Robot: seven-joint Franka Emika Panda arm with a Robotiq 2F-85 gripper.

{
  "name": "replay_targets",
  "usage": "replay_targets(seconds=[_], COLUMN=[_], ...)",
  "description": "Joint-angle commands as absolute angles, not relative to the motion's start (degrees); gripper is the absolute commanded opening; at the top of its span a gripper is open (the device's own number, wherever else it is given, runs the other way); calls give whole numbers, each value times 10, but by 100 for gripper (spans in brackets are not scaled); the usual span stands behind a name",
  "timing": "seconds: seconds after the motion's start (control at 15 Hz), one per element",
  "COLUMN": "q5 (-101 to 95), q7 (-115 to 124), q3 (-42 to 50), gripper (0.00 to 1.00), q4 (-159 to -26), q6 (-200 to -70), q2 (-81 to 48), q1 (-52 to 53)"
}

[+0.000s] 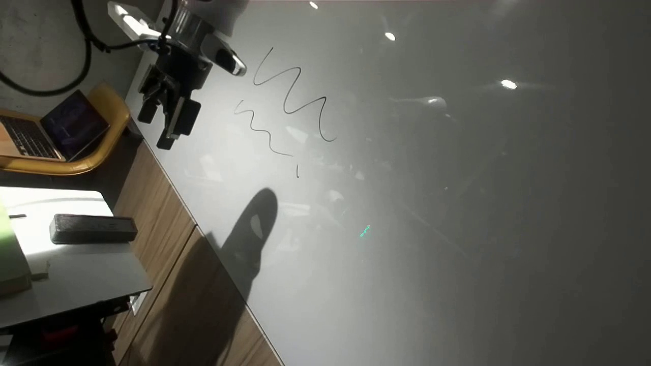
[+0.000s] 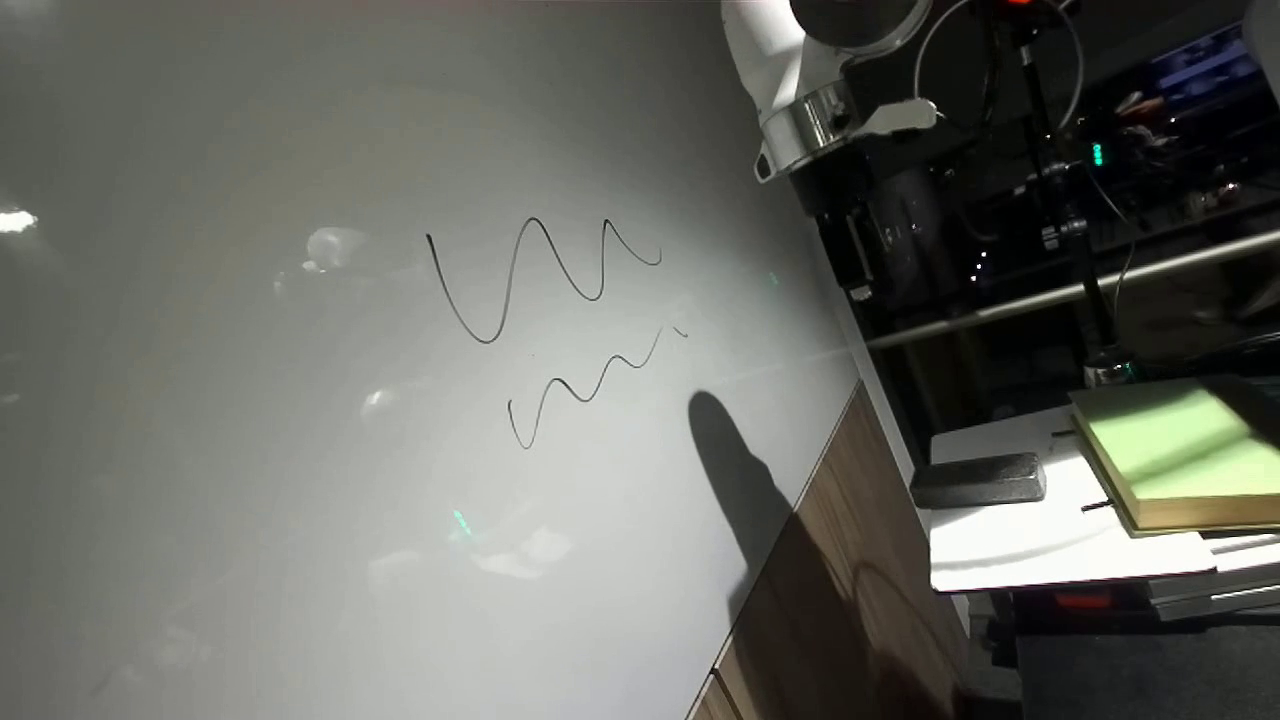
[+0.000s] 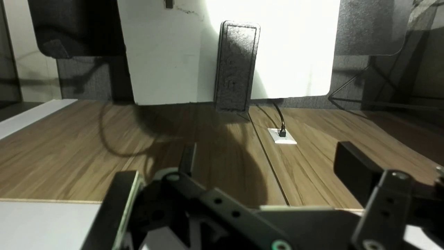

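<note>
The gripper [image 1: 161,121] has its fingers spread apart with nothing between them, close to the whiteboard [image 1: 457,284] and well apart from the dark block [image 3: 237,66]. The dark block lies flat on the white tabletop [image 3: 163,73], one end jutting past the edge; that overhang presumably keeps its sides reachable. The green book [image 2: 1190,450] sits farther in (likely just parked there). The dark block looks long, rectangular, charcoal grey, its top face bordered and shiny toward the non-overhanging end. Black squiggles [image 1: 288,91] mark the whiteboard.
</note>
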State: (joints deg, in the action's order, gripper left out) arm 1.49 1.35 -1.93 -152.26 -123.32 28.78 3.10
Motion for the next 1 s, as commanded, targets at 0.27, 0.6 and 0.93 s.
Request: replay_targets(seconds=[0.27, 0.6, 0.93], q5=[47, 44, 22], q7=[49, 33, 70], q3=[-25, -26, -35], gripper=[100, 100, 100], q4=[-1577, -1594, -1594], q6=[-1340, -1426, -1464], q2=[187, 104, 48], q1=[36, 39, 38])
